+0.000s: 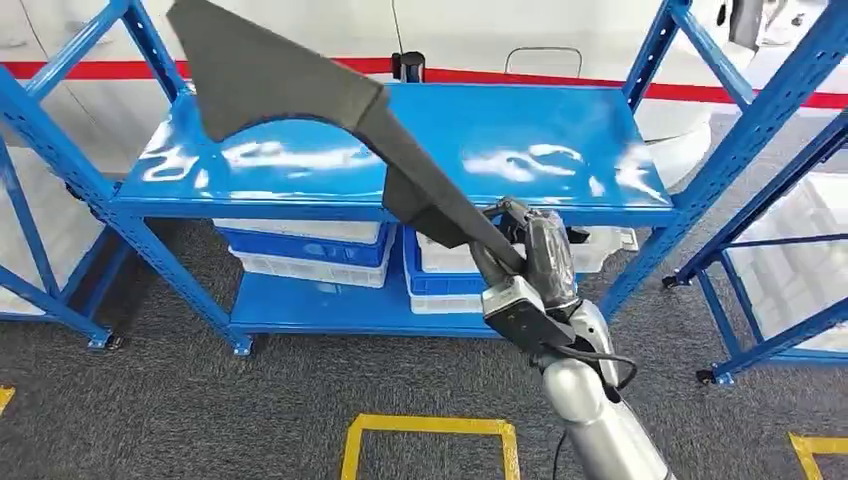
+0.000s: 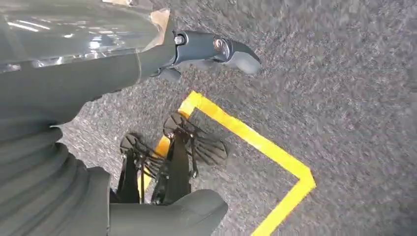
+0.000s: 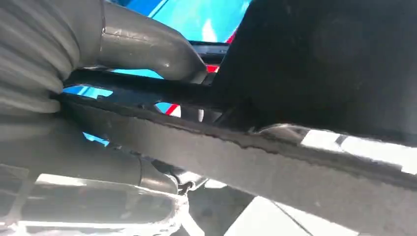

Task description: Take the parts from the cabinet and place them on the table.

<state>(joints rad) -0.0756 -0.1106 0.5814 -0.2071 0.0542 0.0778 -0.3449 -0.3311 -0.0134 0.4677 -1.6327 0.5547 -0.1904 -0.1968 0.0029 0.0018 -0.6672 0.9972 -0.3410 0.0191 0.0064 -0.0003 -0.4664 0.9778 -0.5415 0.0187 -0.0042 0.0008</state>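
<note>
Right hand (image 1: 528, 262) grips narrow end of long dark grey part (image 1: 300, 95), fingers wrapped round it. Part held up in air, slanting across front of blue rack (image 1: 560, 140), wide notched end above top shelf's left part, not touching shelf. Blue and white bins (image 1: 305, 250) on lower shelf. Left hand (image 2: 206, 49) hangs over grey carpet beside yellow floor tape (image 2: 255, 140); fingers loosely apart, holding nothing.

Matt dark foam-like part (image 1: 290, 90), glossy blue metal shelf (image 1: 520, 140), rough grey carpet (image 1: 150, 400).
</note>
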